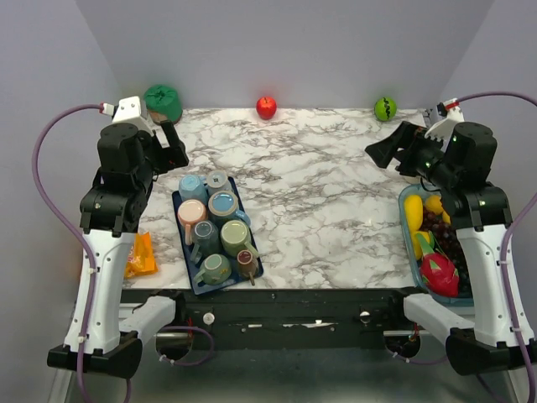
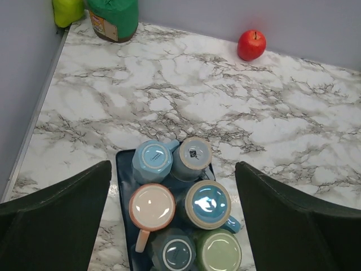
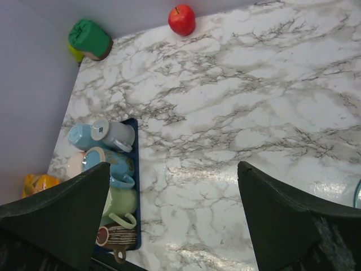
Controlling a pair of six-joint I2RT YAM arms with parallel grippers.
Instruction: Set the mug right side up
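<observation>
Left wrist view: the left gripper (image 2: 172, 169) has its jaws spread wide with nothing between them. Through the gap, below, lies a dark blue tray (image 2: 123, 169) packed with mugs. The grey mug (image 2: 192, 155) stands at the tray's far end, slightly toward the right finger. It is base up, with a small dark sticker on the upturned bottom, so it is not yet righted. A light blue mug (image 2: 151, 161) sits against it on the left-finger side; it is also base up. Closer to the wrist are a pink mug (image 2: 151, 206), a blue mug (image 2: 207, 203), a dark teal mug (image 2: 175, 251) and a green mug (image 2: 219, 251), all base up. Well ahead of the jaws and to the right, a red apple (image 2: 251, 45) rests by the back wall. Ahead and to the left stands a green container (image 2: 114, 17).

Right wrist view: the right gripper (image 3: 173, 166) likewise has its jaws wide apart and empty, above bare marble table (image 3: 237, 113). The tray lies well off toward its left finger, with the grey mug at the far end.

Top external view: a pile of fruit (image 1: 432, 243) lies behind the right gripper's jaws, beside that arm. A green ball (image 1: 385, 108) sits ahead of them at the back wall.
</observation>
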